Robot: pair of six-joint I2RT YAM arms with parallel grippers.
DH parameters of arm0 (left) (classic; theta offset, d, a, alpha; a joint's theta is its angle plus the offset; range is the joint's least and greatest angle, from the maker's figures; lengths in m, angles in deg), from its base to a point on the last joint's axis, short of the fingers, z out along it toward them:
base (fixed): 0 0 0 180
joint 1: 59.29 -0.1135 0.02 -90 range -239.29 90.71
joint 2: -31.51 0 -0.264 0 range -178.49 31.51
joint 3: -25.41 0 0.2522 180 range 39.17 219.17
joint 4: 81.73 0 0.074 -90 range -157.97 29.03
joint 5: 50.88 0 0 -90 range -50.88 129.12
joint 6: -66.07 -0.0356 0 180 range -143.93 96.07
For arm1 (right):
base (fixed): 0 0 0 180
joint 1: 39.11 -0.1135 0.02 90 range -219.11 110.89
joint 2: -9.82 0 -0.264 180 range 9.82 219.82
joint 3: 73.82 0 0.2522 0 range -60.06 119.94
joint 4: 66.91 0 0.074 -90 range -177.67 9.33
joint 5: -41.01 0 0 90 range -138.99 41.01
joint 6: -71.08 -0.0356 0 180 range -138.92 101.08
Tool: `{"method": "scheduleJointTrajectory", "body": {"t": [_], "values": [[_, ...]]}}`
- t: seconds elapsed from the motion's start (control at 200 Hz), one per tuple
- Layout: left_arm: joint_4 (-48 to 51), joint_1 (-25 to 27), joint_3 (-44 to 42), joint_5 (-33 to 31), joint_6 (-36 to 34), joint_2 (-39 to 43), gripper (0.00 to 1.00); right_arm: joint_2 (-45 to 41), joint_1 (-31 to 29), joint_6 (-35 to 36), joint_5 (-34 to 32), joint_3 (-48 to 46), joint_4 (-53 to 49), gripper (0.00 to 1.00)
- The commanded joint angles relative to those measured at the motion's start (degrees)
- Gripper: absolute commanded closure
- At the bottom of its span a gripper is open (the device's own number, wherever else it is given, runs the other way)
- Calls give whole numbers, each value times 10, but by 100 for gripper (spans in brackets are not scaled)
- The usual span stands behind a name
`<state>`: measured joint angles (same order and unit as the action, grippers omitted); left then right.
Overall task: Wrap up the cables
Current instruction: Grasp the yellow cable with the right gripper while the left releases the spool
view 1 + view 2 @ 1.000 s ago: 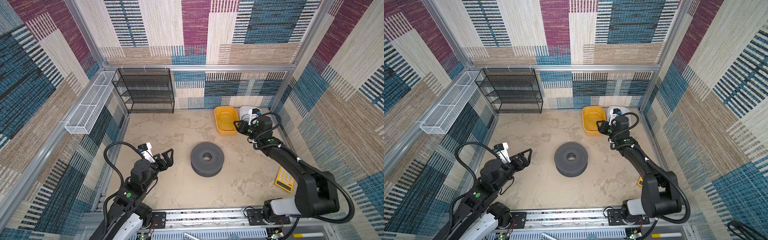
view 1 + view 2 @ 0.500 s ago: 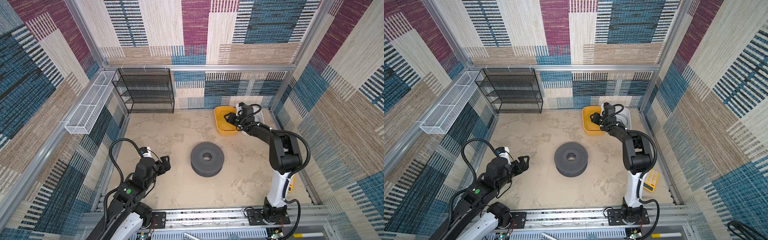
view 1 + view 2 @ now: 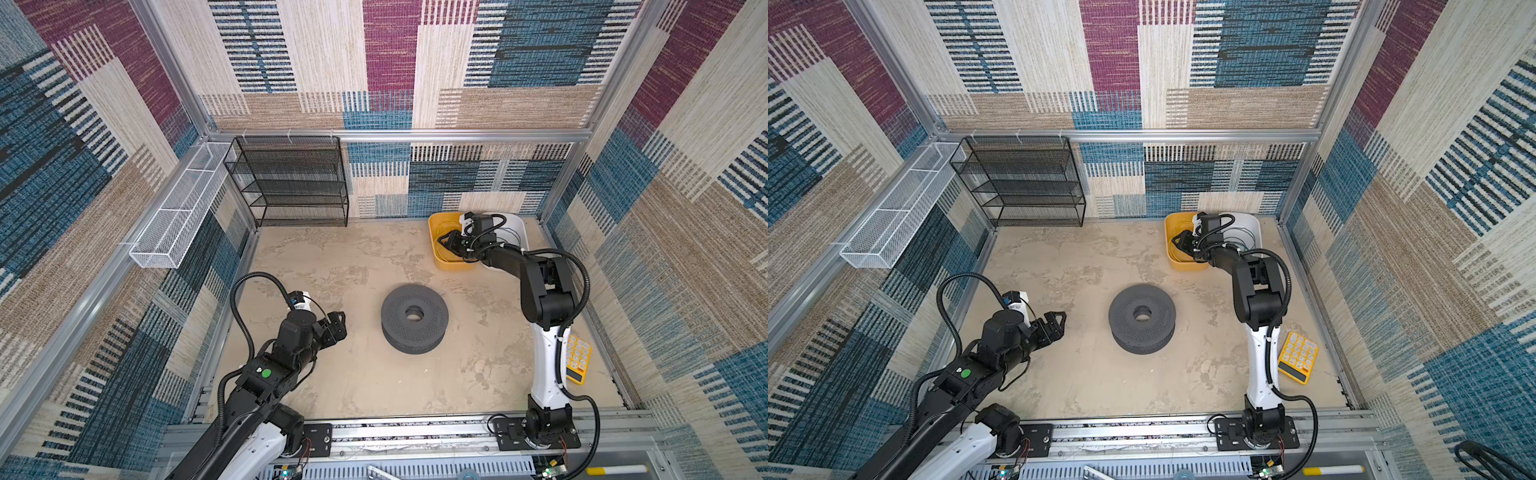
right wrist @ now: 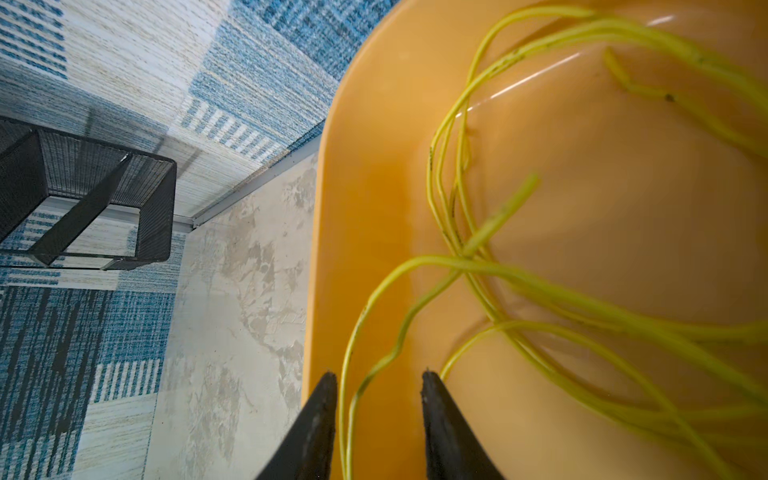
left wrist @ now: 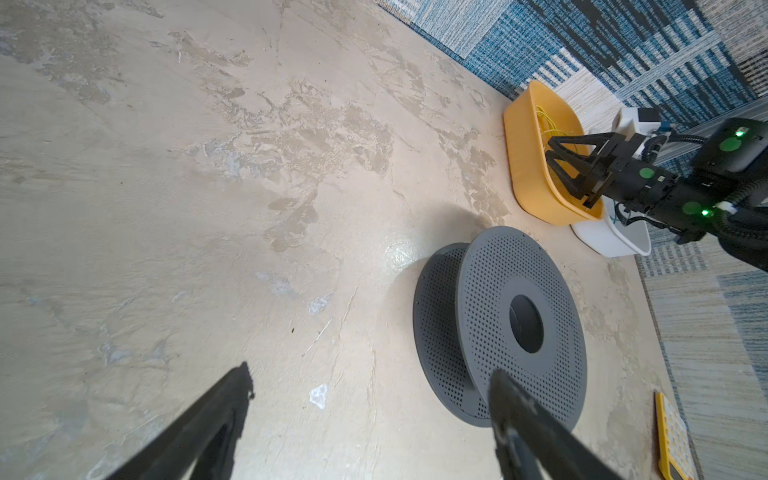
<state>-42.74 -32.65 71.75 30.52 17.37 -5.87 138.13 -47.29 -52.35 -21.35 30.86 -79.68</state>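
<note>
Right wrist view showed the right fingers (image 4: pixel 316 424) parted around strands of the yellow cable (image 4: pixel 461 257) looped loosely in the yellow bin (image 4: pixel 374 124), apparently poised to pinch it, while the left fingers (image 5: pixel 208 424) hung wide open near the grey spool (image 5: pixel 490 291), presumably to steady it.

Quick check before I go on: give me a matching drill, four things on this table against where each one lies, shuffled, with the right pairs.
1. bright yellow thin cable
2. teal-green thin cable
3. grey perforated spool
4. yellow calculator

a. middle of the table
b. inside the yellow plastic tub
c. at the right edge, beside the right arm
d. inside the white plastic tub

Pairs: 1-b, 2-d, 3-a, 4-c.
</note>
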Motion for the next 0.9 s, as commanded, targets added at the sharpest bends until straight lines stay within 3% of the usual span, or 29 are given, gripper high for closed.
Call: {"method": "scheduleJointTrajectory", "body": {"t": [0.0, 0.471, 0.771, 0.896], "values": [[-20, 0, 6, 7, -17, -1, 9, 11, 0, -11, 18, 13, 12, 63], [-15, 0, 9, 3, -22, -1, 9, 16, 0, -30, 42, 30, 36, 86], [-17, 0, 5, 3, -21, 0, 9, -32, 0, -18, 48, -16, 57, 100], [-21, 0, 3, 4, -20, 0, 9, -58, 0, -12, 52, -36, 61, 100]]}}
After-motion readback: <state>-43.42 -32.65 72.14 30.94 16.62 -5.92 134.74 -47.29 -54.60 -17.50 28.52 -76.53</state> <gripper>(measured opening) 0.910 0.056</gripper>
